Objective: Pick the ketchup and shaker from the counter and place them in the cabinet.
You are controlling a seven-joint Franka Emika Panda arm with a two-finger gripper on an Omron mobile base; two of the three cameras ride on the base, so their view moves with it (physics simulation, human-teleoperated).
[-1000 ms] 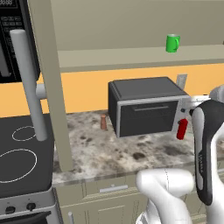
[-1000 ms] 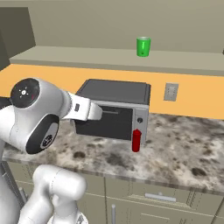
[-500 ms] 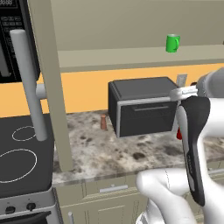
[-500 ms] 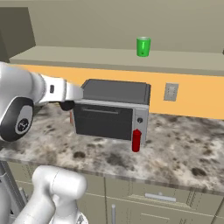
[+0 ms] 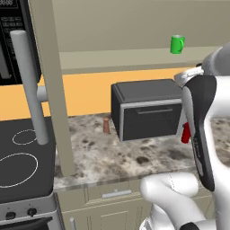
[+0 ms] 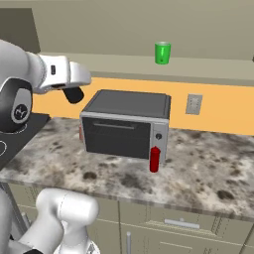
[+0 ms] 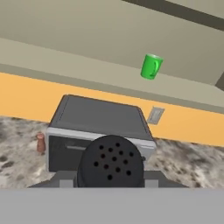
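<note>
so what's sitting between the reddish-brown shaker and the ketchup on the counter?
The toaster oven. In the right base view the reddish-brown shaker peeks out at its left side, and the ketchup stands by its front right corner.

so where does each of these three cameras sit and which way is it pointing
Left base view: behind the arm on its left, facing forward and down at the counter, toaster oven and stovetop; the white arm rises at lower right.
Right base view: behind on the right, facing the same counter, with the ketchup in front of the oven; the arm rises at lower left.
Hand view: on the hand, looking along the gripper, shut on the black shaker.
All three share the oven and the green mug on the cabinet shelf.
</note>
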